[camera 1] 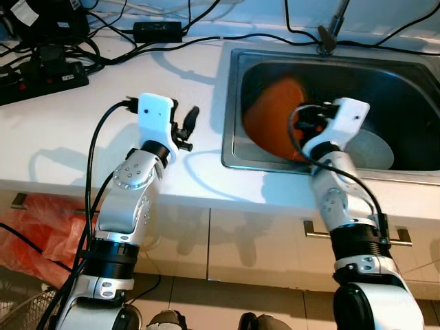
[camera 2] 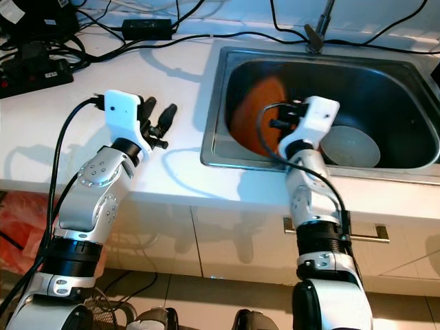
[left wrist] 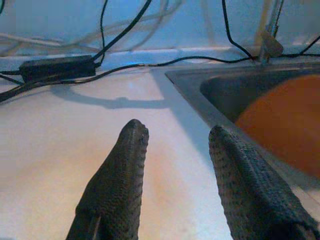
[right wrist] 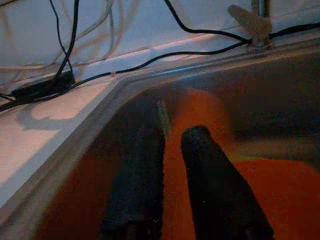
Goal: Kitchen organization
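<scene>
Orange plate (camera 1: 275, 113): round, flat, uniformly orange. You have it inside the steel sink (camera 1: 230, 103), leaning tilted against the sink's left wall, its lower edge down in the basin.

Sink contents: besides the orange plate, a pale round dish (camera 2: 350, 146) lies on the basin floor, to the right of the plate and just beside it. A faucet base (camera 1: 326, 41) stands at the sink's back rim.

Right gripper (right wrist: 172, 150): down inside the sink, in front of the orange plate. Wrist view shows its two black fingers (right wrist: 215, 190) with a narrow gap between them; orange surface visible behind them. Whether the tips touch the plate or hold it, you cannot tell.

Left gripper (left wrist: 177, 145): fingers spread apart, empty, held over the white counter (camera 1: 82, 130) just left of the sink's rim.

Edges and room: counter under the left gripper is bare up to the sink edge. Further back, a black power adapter (camera 1: 157, 30) and cables (camera 1: 206, 38) run along the wall; a power strip (camera 1: 45, 79) sits at the far left. Below the counter front, an orange bag (camera 1: 34, 230) lies on the floor at left.
</scene>
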You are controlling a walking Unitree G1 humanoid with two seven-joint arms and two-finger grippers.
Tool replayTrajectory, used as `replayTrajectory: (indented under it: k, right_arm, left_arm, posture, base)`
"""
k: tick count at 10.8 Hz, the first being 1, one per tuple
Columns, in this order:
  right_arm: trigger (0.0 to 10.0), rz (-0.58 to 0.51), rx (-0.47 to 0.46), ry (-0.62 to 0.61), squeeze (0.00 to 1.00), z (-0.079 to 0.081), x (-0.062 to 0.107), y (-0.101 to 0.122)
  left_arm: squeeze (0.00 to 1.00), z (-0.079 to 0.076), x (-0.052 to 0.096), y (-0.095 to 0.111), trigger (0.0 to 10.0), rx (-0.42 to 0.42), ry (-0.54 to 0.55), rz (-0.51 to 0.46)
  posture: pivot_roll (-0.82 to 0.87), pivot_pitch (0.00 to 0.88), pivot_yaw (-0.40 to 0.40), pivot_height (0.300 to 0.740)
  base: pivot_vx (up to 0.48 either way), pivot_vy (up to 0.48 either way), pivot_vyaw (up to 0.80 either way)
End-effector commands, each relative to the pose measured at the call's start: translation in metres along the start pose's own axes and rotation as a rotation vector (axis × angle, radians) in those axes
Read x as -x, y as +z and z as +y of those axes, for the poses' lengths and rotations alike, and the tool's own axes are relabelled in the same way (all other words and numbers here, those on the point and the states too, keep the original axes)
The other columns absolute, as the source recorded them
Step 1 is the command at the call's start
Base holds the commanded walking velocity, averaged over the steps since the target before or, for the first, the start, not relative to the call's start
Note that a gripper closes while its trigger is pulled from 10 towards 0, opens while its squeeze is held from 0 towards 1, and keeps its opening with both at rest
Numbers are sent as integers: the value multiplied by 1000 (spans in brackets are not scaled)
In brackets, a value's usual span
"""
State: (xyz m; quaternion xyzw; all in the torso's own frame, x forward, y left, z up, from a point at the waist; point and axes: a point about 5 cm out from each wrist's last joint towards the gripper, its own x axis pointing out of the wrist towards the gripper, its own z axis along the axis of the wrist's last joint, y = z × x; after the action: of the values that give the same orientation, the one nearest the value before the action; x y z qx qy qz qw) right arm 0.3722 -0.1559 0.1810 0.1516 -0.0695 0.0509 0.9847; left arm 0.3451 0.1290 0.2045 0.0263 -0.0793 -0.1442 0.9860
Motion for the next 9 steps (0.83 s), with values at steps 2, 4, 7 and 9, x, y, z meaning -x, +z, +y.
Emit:
replayTrajectory:
  k: [2,4,7,9]
  right_arm:
    - [10000,-10,8,9,0,2,-1,2]
    - [10000,-28,7,21,0,4,-2,7]
    - [10000,-97,102,42,0,8,-2,22]
    - [10000,-196,164,67,0,14,3,40]
  left_arm:
    - [0,1,-1,-3,10000,-6,18,2]
    - [0,2,-1,-4,10000,7,44,0]
    - [0,7,-1,-1,10000,-7,108,-40]
    - [0,13,1,8,10000,-15,179,-111]
  posture:
    - [64,125,-23,740]
    - [61,124,-23,740]
    - [57,122,-23,740]
    - [51,119,-25,740]
  base:
    - [0,0,0]
    - [0,0,0]
    - [0,0,0]
    - [0,0,0]
